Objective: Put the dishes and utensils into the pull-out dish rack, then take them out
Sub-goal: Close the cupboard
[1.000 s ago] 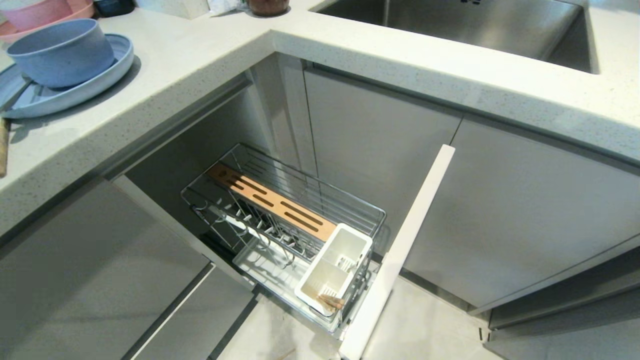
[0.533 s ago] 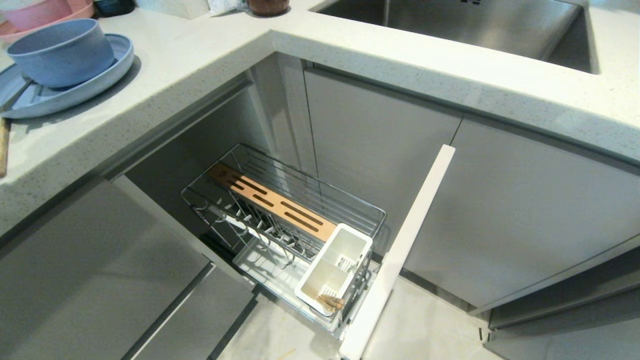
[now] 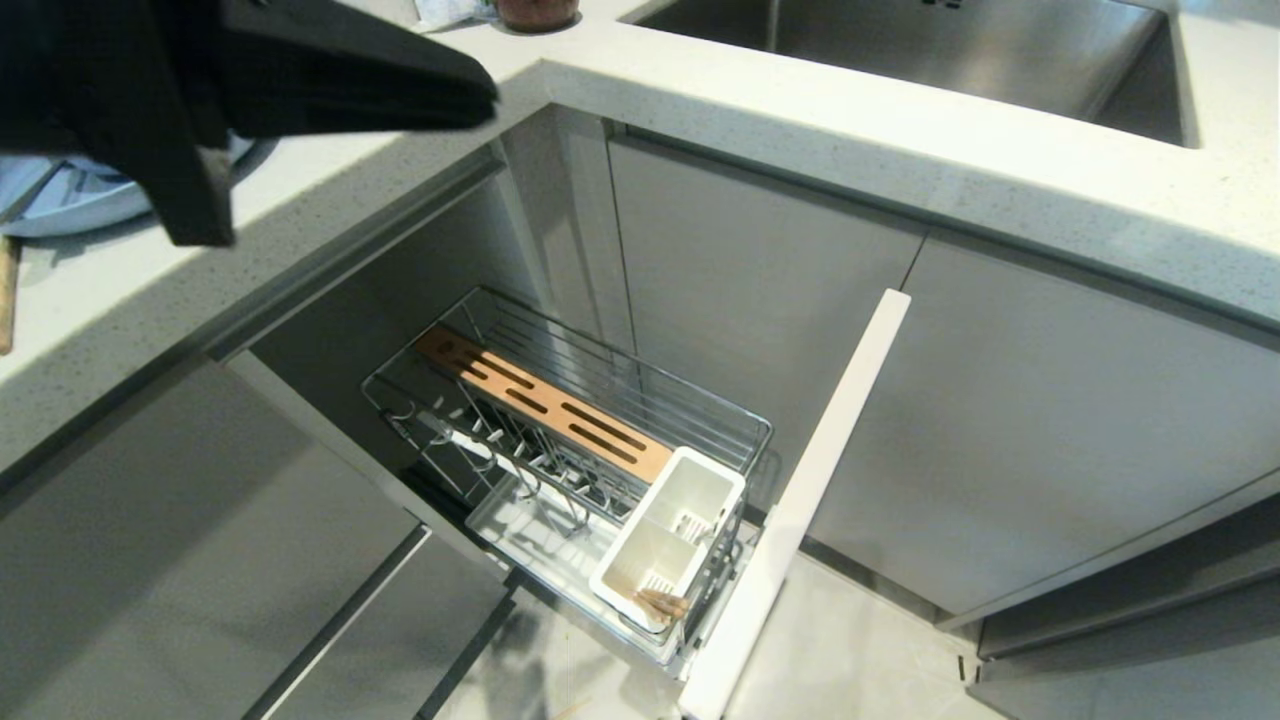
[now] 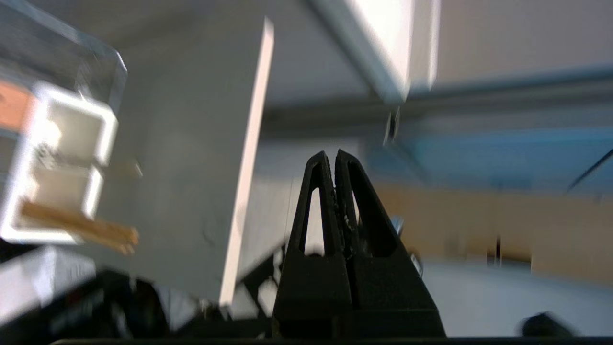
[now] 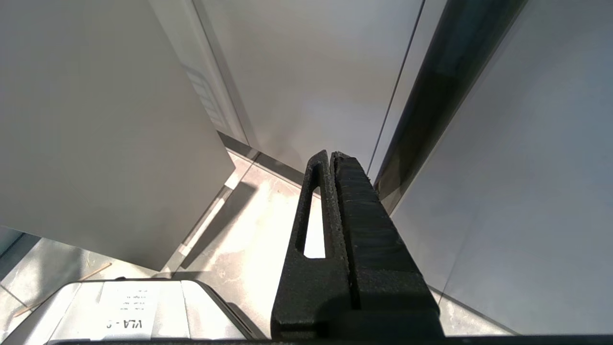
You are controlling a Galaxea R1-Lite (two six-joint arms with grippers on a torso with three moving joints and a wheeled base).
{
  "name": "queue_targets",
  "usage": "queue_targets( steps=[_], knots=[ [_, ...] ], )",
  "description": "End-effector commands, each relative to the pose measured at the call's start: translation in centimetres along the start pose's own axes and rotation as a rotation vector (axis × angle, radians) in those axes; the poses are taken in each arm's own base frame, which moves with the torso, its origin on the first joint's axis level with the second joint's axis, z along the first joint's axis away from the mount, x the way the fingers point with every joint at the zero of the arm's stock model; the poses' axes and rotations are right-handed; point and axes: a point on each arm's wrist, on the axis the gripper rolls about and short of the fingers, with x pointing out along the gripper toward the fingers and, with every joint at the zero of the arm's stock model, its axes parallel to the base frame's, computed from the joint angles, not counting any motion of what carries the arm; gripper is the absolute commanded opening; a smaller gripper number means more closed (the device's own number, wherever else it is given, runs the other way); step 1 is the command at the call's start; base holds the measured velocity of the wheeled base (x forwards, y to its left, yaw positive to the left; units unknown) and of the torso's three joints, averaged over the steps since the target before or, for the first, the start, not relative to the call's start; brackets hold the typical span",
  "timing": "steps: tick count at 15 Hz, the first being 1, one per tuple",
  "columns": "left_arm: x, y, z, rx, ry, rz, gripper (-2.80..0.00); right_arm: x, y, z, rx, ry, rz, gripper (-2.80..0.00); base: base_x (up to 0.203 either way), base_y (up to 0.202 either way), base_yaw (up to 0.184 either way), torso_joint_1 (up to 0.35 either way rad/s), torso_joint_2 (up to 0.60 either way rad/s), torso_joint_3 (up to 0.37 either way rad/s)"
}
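Observation:
The pull-out dish rack [image 3: 590,400] stands drawn out below the counter, its pale front panel [image 3: 800,500] toward me. Wooden chopsticks [image 3: 660,603] lean in the near cell of its white caddy [image 3: 672,535]. My left arm [image 3: 200,60] reaches across the counter's left corner and hides the blue bowl; only a rim of the blue plate [image 3: 70,205] shows. No spoon is in sight. In the left wrist view the left gripper [image 4: 334,155] is shut on nothing, high above the caddy [image 4: 57,163] and chopsticks [image 4: 81,225]. The right gripper [image 5: 330,154] hangs shut and empty near the floor.
A steel sink [image 3: 950,50] is set in the counter [image 3: 900,170] at the back right. Grey cabinet fronts [image 3: 1000,430] flank the rack. A wooden handle [image 3: 5,295] lies at the counter's left edge. A thin wooden stick [image 5: 93,272] lies on the floor.
My left arm has swung into the head view at the top left, covering the bowl and most of the plate. Rack, caddy and chopsticks have not moved.

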Motion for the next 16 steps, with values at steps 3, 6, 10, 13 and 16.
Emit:
queue_targets(
  steps=[3, 6, 10, 13, 16],
  knots=[
    [8.5, 0.3, -5.3, 0.012, 0.315, 0.051, -2.80, 0.0, 0.0, 0.0, 0.000, -0.003, 0.000, -2.80, 0.000, 0.000, 0.000, 0.000, 0.00, 0.000],
    [11.8, 0.9, -7.9, 0.026, 0.424, 0.093, -2.80, 0.0, 0.0, 0.0, 0.000, -0.003, 0.000, -2.80, 0.000, 0.000, 0.000, 0.000, 0.00, 0.000],
    [14.4, 1.3, -10.3, 0.043, 0.520, 0.131, -2.80, 0.0, 0.0, 0.0, 0.000, -0.003, 0.000, -2.80, 0.000, 0.000, 0.000, 0.000, 0.00, 0.000],
    [15.4, 1.8, -11.4, 0.075, 0.569, 0.154, -2.80, 0.0, 0.0, 0.0, 0.000, -0.003, 0.000, -2.80, 0.000, 0.000, 0.000, 0.000, 0.00, 0.000],
    [15.9, 2.2, -11.9, 0.112, 0.563, 0.218, -2.80, 0.0, 0.0, 0.0, 0.000, -0.003, 0.000, -2.80, 0.000, 0.000, 0.000, 0.000, 0.00, 0.000]
  ],
)
